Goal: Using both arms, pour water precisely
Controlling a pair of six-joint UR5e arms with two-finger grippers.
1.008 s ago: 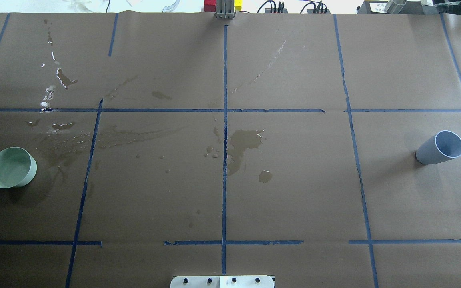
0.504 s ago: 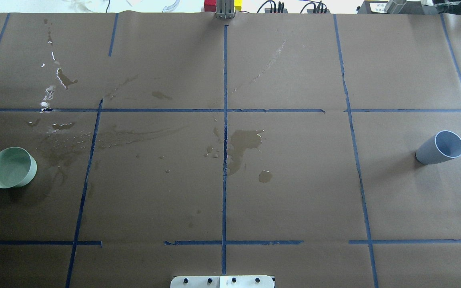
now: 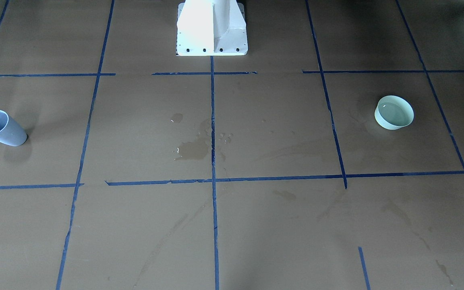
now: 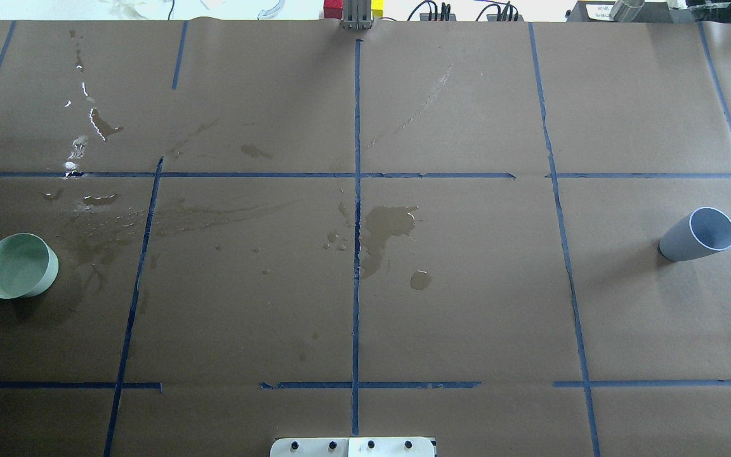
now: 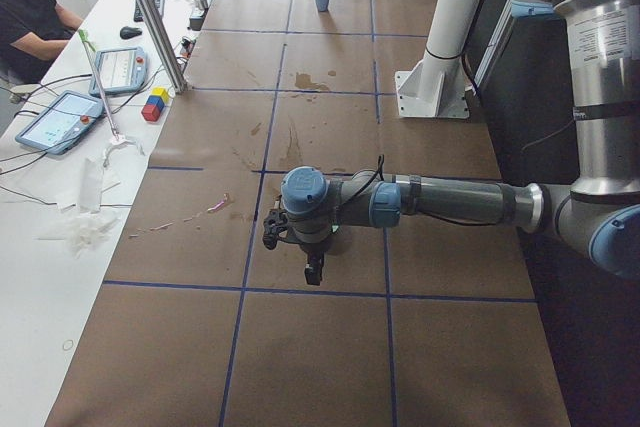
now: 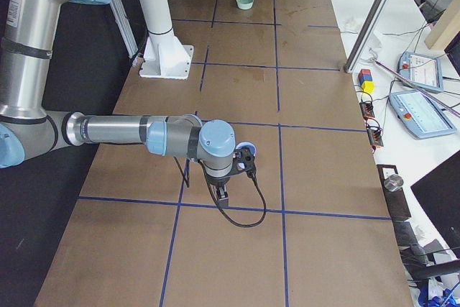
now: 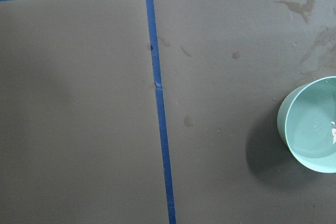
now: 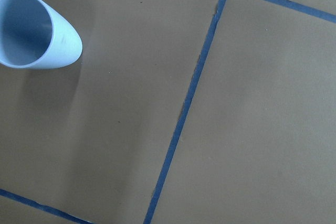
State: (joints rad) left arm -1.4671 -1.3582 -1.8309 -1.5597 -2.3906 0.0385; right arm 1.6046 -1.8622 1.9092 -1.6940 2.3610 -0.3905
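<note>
A: Hidden things first. Neither arm shows from overhead, and from across the table only a sliver of the left one does. The left arm [image 5: 450, 202] is seen clearly only from its own table end, stretched level over the paper. The left gripper [image 5: 313, 270] hangs small and dark under the wrist. It is released.

B: Same for the right arm [image 6: 115, 129]. The right gripper [image 6: 223, 193] points down with a cable looped beside it. It is released.

A: The water [image 3: 395, 113] is clear and lies in the mint-green bowl [image 4: 19, 265] on the robot's left side. The left wrist camera cuts that bowl off at its border.

B: The grey-blue cup [image 4: 698, 233] stands on its base far over on the robot's right, well apart from the bowl. I cannot tell whether it holds anything.

A: Edges. Brown paper [image 4: 467, 304] covers the table, gridded with blue tape lines [image 4: 356, 285]. A wet puddle stain [image 4: 388, 225] sits on the centre line, with streaks running toward the bowl. The white pedestal [image 3: 212, 28] stands at the robot's edge and is clipped in the overhead view.

B: Room to move. Bowl and cup each sit in an outer square, both close to the table's ends. Past the far edge there is a metal post [image 5: 150, 17], tablets [image 5: 60, 117] and a seated operator [image 5: 30, 7].
</note>
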